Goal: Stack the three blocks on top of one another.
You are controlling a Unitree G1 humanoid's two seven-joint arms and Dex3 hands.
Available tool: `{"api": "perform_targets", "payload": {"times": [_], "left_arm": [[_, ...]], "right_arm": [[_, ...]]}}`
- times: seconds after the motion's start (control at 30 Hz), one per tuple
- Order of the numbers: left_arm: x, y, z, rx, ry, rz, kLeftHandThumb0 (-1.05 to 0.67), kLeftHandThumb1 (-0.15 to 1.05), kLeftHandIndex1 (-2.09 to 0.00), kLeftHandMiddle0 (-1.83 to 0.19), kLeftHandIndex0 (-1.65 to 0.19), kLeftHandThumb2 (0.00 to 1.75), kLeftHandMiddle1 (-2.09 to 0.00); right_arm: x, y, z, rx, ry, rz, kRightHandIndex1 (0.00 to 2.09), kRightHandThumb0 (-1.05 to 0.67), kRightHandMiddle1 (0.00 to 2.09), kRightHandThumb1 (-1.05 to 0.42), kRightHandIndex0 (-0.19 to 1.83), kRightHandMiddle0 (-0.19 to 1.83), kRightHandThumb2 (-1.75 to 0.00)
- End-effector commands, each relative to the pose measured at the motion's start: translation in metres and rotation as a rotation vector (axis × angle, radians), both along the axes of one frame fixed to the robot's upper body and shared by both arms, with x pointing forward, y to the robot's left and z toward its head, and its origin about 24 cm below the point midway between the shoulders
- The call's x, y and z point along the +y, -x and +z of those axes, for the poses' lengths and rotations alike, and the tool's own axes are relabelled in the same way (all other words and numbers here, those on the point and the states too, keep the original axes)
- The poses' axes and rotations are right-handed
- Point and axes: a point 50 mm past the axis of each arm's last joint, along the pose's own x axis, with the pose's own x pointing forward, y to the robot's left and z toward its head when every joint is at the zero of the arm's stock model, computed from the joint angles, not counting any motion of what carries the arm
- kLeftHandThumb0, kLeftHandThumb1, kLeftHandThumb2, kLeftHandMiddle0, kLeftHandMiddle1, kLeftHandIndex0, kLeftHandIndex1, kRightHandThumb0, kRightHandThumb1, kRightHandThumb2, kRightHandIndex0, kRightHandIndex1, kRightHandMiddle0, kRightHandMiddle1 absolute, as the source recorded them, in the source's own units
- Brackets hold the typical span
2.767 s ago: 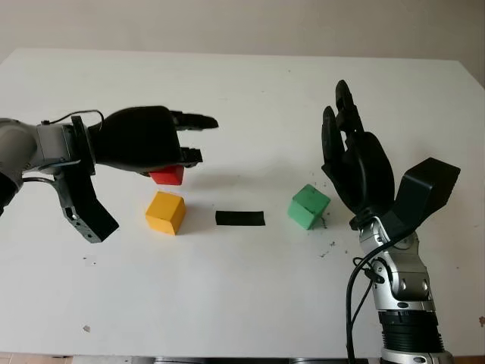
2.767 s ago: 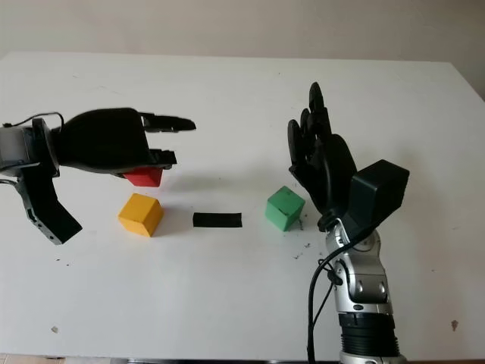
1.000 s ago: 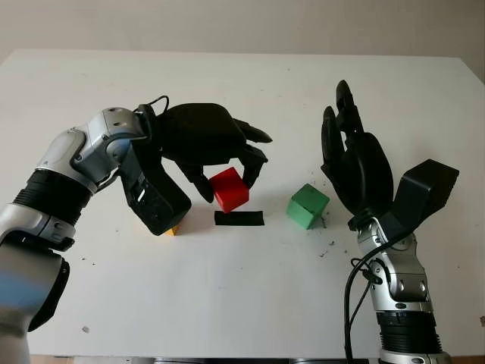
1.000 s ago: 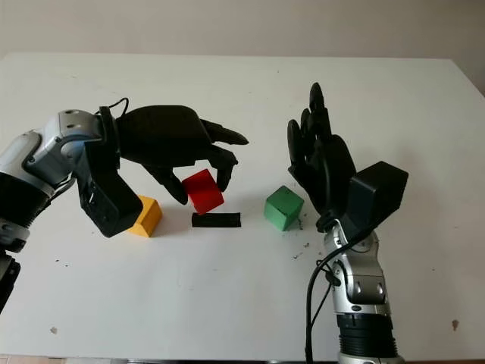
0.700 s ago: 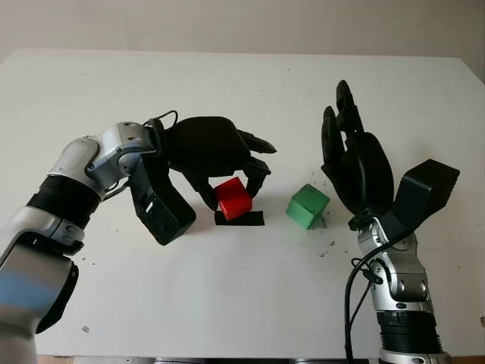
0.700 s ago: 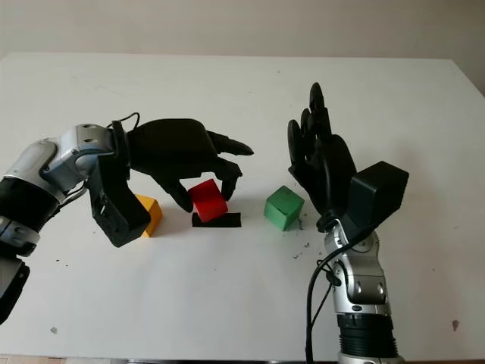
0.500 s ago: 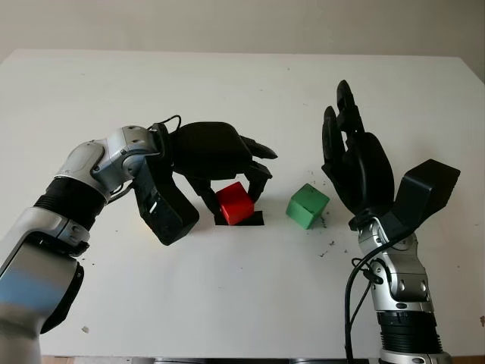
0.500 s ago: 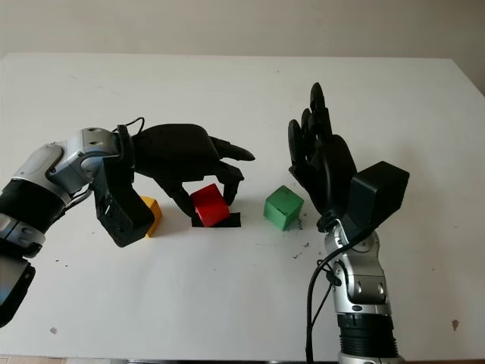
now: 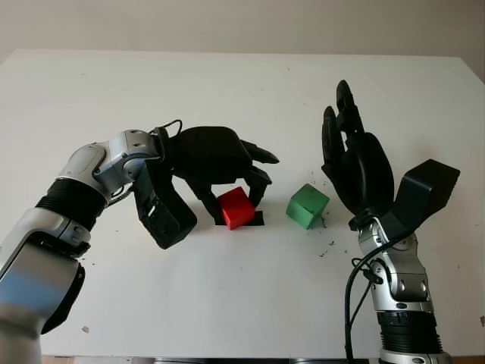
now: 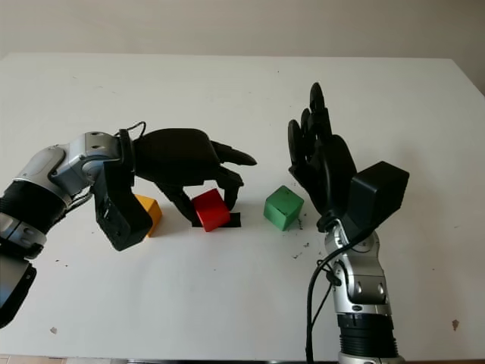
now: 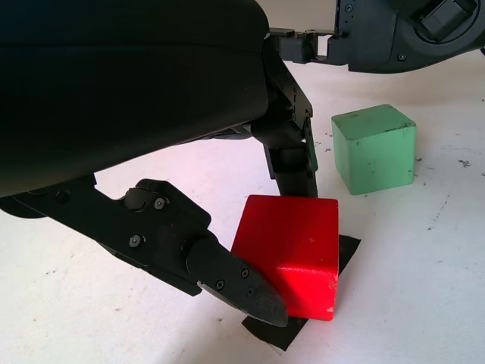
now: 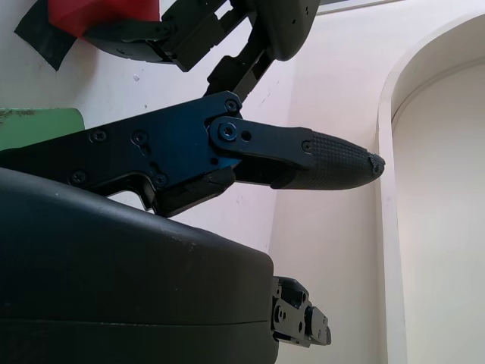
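Seen from the head cameras, the left hand (image 9: 227, 163) is curled over the red block (image 9: 236, 208), which is gripped between its black fingers (image 9: 258, 182) and sits on the black tape strip (image 9: 256, 218) near the middle of the white surface (image 9: 242, 303). The yellow block (image 10: 146, 212) is visible in the right eye view just beside the left forearm, on the side toward the red block, while in the left eye view it is hidden behind that arm. The green block (image 9: 308, 206) stands apart from the red one, between it and the right hand (image 9: 356, 163).

In the left wrist view the grip is shown up close: one finger (image 11: 227, 269) is pressed against the near face of the red block (image 11: 292, 250), another finger (image 11: 292, 152) comes down at its far side, and the block's lower edge meets the black tape strip (image 11: 345, 254). Whether the block is lying fully flat cannot be told. The green block (image 11: 375, 148) is seen beyond it, well clear.

The left arm is bent in from the left with the hand's back turned upward. The right hand is held open and upright above the surface to the right of the green block, palm toward the centre, holding nothing. In the right wrist view one of its fingers (image 12: 303, 155) is extended, with an edge of the green block (image 12: 38, 125) past it.
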Motion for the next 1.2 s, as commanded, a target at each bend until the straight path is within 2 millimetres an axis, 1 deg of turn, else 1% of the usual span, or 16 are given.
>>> {"api": "perform_targets", "payload": {"times": [0.0, 0.17, 0.27, 0.37, 0.4, 0.5, 0.57, 0.77, 0.87, 0.97, 1.0, 1.07, 1.1, 1.17], "left_arm": [[-0.001, 0.001, -0.004, 0.017, -0.008, -0.008, -0.41, 0.87, -0.98, -0.25, -0.62, 0.06, -0.06], [-0.001, 0.002, -0.004, 0.003, -0.059, -0.011, -0.48, 0.89, -0.97, -0.20, -0.60, 0.06, -0.04], [-0.001, 0.002, -0.005, -0.006, -0.067, -0.017, -0.59, 0.85, -0.62, -0.05, -0.52, 0.05, -0.04], [0.001, 0.002, -0.004, -0.016, -0.076, -0.018, -0.68, 0.82, -0.35, 0.02, -0.47, 0.05, -0.05], [0.001, 0.002, -0.003, -0.022, -0.085, -0.018, -0.71, 0.82, -0.27, 0.05, -0.43, 0.05, -0.04], [0.002, 0.002, 0.001, -0.046, -0.105, -0.019, -0.78, 0.84, -0.11, 0.12, -0.32, 0.06, -0.04], [0.004, 0.002, 0.005, -0.064, -0.110, -0.016, -0.82, 0.86, -0.05, 0.15, -0.23, 0.07, -0.03], [0.012, 0.003, 0.017, -0.106, -0.091, 0.018, -0.85, 0.85, -0.01, 0.18, -0.06, 0.05, -0.03], [0.020, 0.003, 0.023, -0.098, -0.064, 0.060, -0.86, 0.84, -0.01, 0.19, -0.01, 0.05, -0.04], [0.037, 0.004, 0.038, -0.115, -0.029, 0.145, -0.84, 0.84, -0.02, 0.19, 0.02, 0.05, -0.03], [0.042, 0.004, 0.043, -0.112, -0.009, 0.172, -0.80, 0.82, -0.03, 0.19, 0.00, 0.05, -0.03], [0.053, 0.005, 0.052, -0.084, 0.064, 0.235, -0.77, 0.81, -0.05, 0.18, -0.03, 0.04, -0.04], [0.062, 0.005, 0.060, -0.057, 0.128, 0.286, -0.77, 0.81, -0.06, 0.19, -0.03, 0.05, -0.04], [0.072, 0.006, 0.068, -0.015, 0.198, 0.342, -0.81, 0.83, -0.06, 0.19, -0.04, 0.06, -0.04]], "right_arm": [[-0.003, 0.001, 0.002, -0.016, 0.006, -0.006, 0.00, -0.72, 0.00, -1.05, -0.19, -0.19, -0.58], [-0.003, 0.000, 0.002, -0.017, 0.004, -0.005, 0.00, -0.73, 0.00, -1.05, -0.19, -0.19, -0.57], [-0.003, 0.000, 0.002, -0.017, 0.005, -0.006, 0.00, -0.74, 0.00, -1.05, -0.19, -0.19, -0.56], [-0.003, 0.001, 0.002, -0.016, 0.004, -0.009, 0.00, -0.73, 0.00, -1.05, -0.19, -0.19, -0.56], [-0.003, 0.001, 0.002, -0.017, 0.004, -0.008, 0.00, -0.73, 0.00, -1.05, -0.19, -0.19, -0.56], [-0.003, 0.001, 0.002, -0.015, 0.008, -0.009, 0.00, -0.72, 0.00, -1.05, -0.19, -0.19, -0.58], [-0.003, 0.000, 0.002, -0.013, 0.006, -0.012, 0.00, -0.72, 0.00, -1.05, -0.19, -0.19, -0.58], [-0.002, 0.000, 0.002, -0.008, -0.003, -0.014, 0.00, -0.72, 0.00, -1.05, -0.19, -0.19, -0.58], [-0.002, 0.001, 0.002, -0.008, 0.000, -0.016, 0.00, -0.73, 0.00, -1.05, -0.19, -0.19, -0.58], [-0.001, 0.001, 0.002, -0.016, 0.009, -0.016, 0.00, -0.73, 0.00, -1.05, -0.19, -0.19, -0.58], [-0.001, 0.002, 0.002, -0.017, 0.011, -0.016, 0.00, -0.73, 0.00, -1.05, -0.19, -0.19, -0.58], [0.000, 0.002, 0.002, -0.015, 0.011, -0.016, 0.00, -0.73, 0.00, -1.05, -0.19, -0.19, -0.58], [0.000, 0.002, 0.002, -0.011, 0.005, -0.017, 0.00, -0.74, 0.00, -1.05, -0.19, -0.19, -0.58], [0.000, 0.002, 0.002, -0.007, -0.001, -0.018, 0.00, -0.74, 0.00, -1.05, -0.19, -0.19, -0.57]]}}
